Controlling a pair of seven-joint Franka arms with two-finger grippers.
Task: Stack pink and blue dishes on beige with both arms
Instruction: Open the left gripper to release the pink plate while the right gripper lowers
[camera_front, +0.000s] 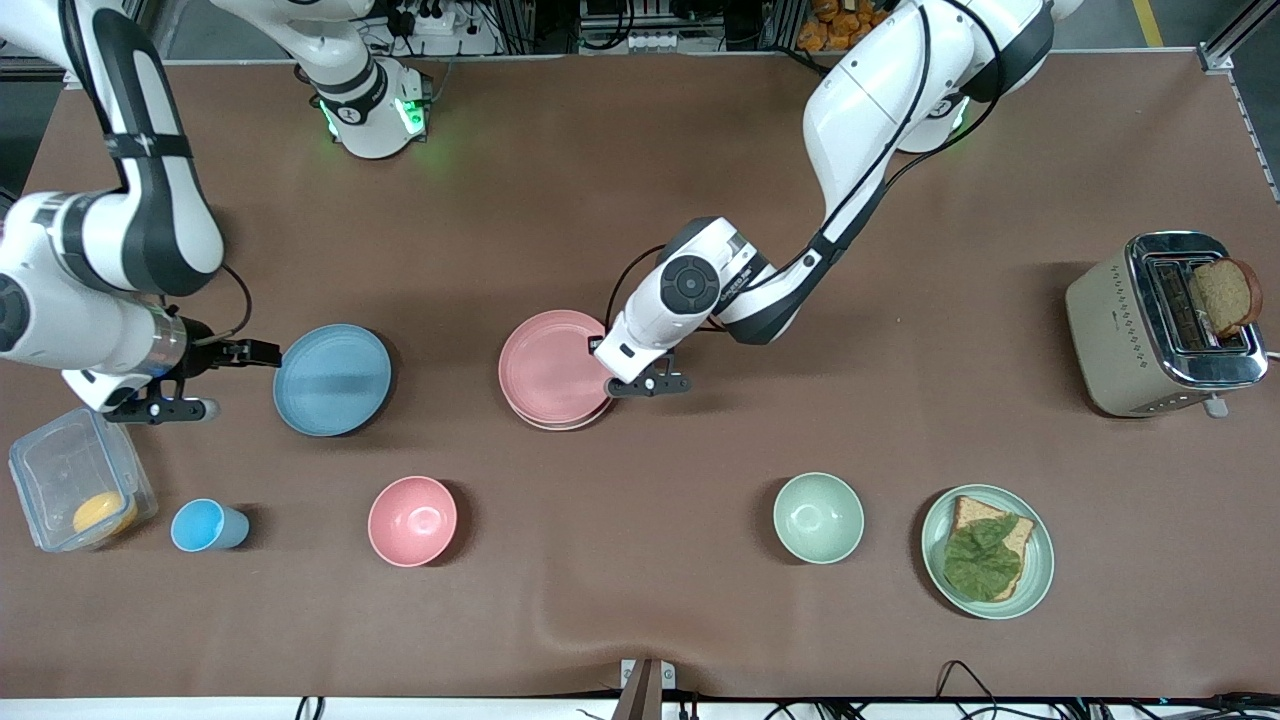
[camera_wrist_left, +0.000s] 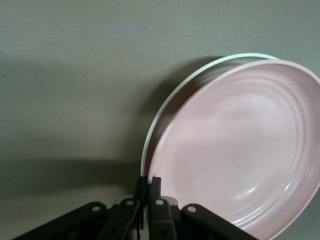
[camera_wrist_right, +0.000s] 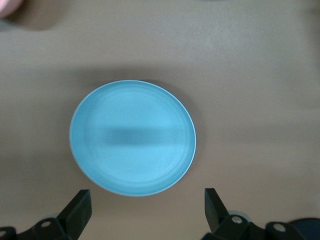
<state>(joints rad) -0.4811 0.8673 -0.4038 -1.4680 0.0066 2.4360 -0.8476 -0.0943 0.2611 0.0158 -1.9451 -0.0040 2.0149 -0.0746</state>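
The pink plate lies on the beige plate at mid-table; only a thin crescent of beige rim shows under it. My left gripper is shut on the pink plate's rim at the side toward the left arm's end. In the left wrist view my left gripper pinches the pink plate, with the pale beige rim just past it. The blue plate sits flat toward the right arm's end. Beside it my right gripper is open and holds nothing. The right wrist view shows the blue plate ahead of the gripper.
Nearer the camera stand a clear container with something orange, a small blue cup, a pink bowl, a green bowl and a green plate with bread and lettuce. A toaster with a bread slice stands at the left arm's end.
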